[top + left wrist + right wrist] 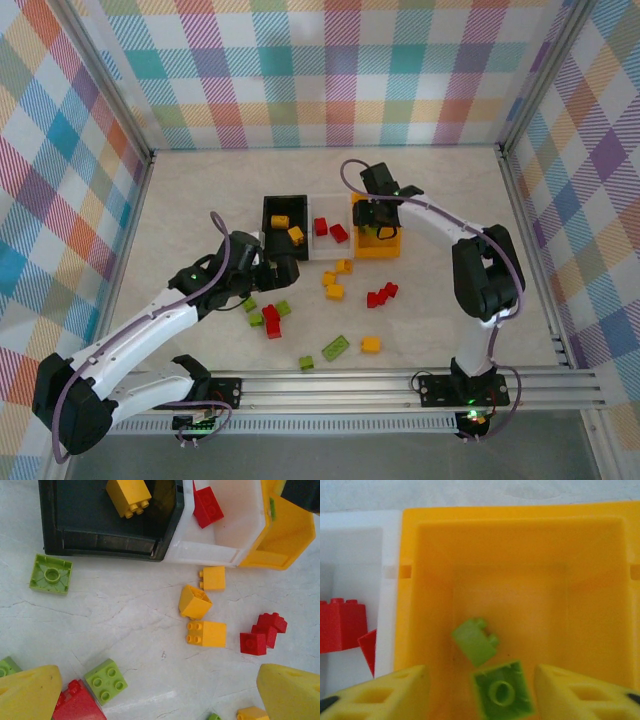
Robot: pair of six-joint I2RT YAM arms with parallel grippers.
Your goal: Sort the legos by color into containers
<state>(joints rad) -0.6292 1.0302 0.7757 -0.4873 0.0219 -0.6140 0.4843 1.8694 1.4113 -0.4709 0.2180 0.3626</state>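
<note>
Landmark: white bin (235,525), the middle one of the three containers.
Done: two yellow legos (129,497) in the black bin (47,520) touching its left side; two red legos (207,505) inside it; two green legos (475,641) in the orange bin (520,545) touching its right side.
Left to do: roughly a dozen loose legos (206,633) of all three colours lie on the counter (125,605) in front of it.
Right claw (481,672): over the orange bin, fingers parted, gripping nothing.
Left claw (160,675): wide, empty, over the loose legos in front of it.
Progress: about a third, by my judgement.
</note>
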